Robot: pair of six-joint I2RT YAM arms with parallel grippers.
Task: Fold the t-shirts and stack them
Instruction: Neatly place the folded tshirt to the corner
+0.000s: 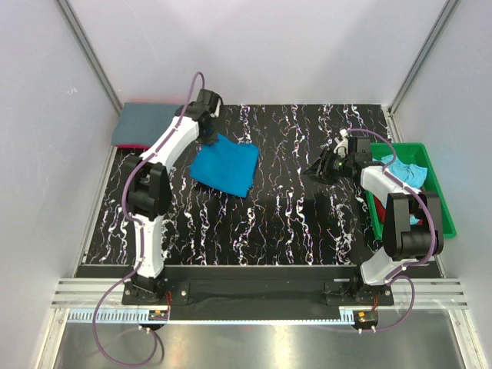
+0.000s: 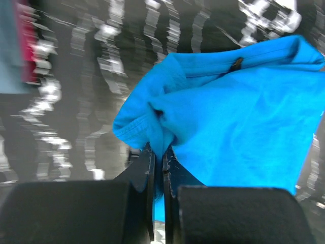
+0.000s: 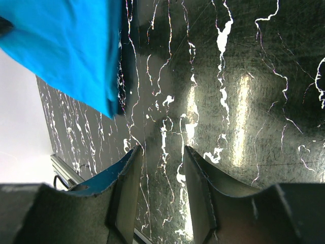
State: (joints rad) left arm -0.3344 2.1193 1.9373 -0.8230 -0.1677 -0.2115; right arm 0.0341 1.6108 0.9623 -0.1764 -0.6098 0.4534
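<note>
**Top view.** The turquoise t-shirt (image 1: 227, 167) lies as a rough folded square on the black, white-veined counter (image 1: 292, 223), left of centre. My left arm (image 1: 173, 142) reaches out to its far-left corner, and my left jaws sit right on that corner. Beyond, at the far-left corner of the counter, a folded slate grey-blue t-shirt (image 1: 144, 123) lies flat. A strip of red cloth (image 1: 129, 145) shows under its near edge. My right arm (image 1: 384, 184) bends back toward the middle. My right jaws are over bare counter, well apart from the turquoise t-shirt. The green tray (image 1: 442, 207) stands at the right edge, with light aqua cloth (image 1: 407, 171) heaped at its far end.

**Left wrist.** My left jaws are together, clamped on a bunched fold of the turquoise t-shirt (image 2: 244, 117). The cloth puckers right at the tips, and the rest spreads away to the right over the counter (image 2: 101, 76). Grey-blue and red sit blurred at the upper-left edge, too smeared to read further.

**Right wrist.** My right jaws stand apart with nothing between them; only veined counter (image 3: 244, 101) shows through the gap. An edge of the turquoise t-shirt (image 3: 66, 46) fills the upper left, clear of my fingers (image 3: 127, 188), with a dark shadow along its border. I cannot tell whether that edge rests on the counter or hangs above it.
</note>
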